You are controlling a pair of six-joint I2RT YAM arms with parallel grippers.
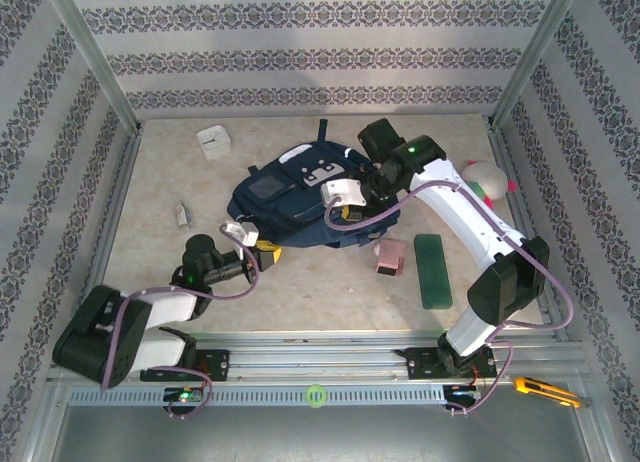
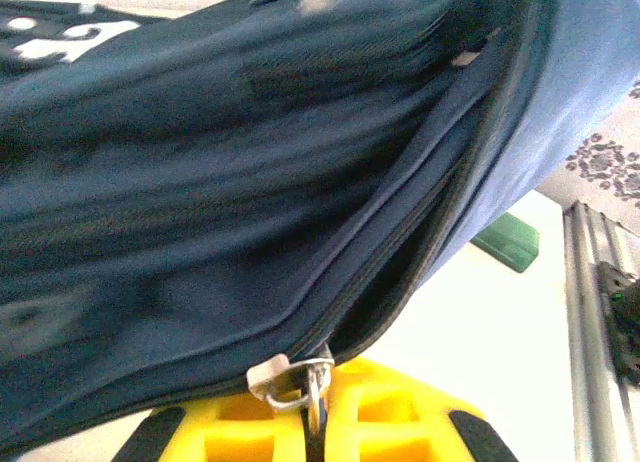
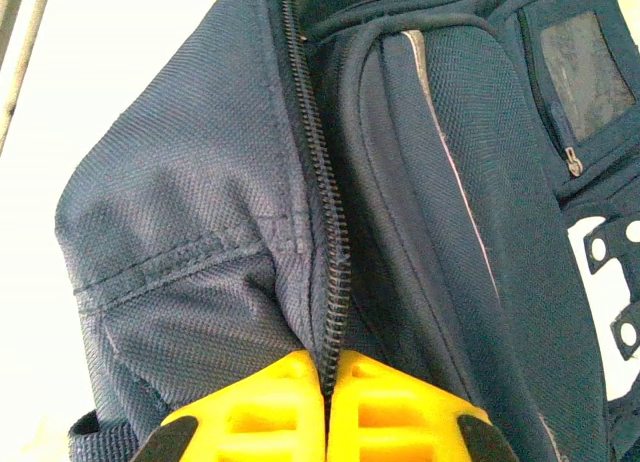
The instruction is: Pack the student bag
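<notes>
Table [image 1: 160,272] | student bag [image 2: 200,182] blurred | left fingers [image 2: 400,427], right fingers [image 3: 260,412] cropped, pinching zipper [image 3: 325,232]

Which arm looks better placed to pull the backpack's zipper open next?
Left, probably. The left gripper is shut on the metal zipper pull at the partly open seam. The right gripper pinches the student bag along the open zipper's teeth, likely only steadying it.

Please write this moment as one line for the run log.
student bag: lying on table | left fingers: shut on zipper pull | right fingers: shut on student bag at zipper seam
</notes>
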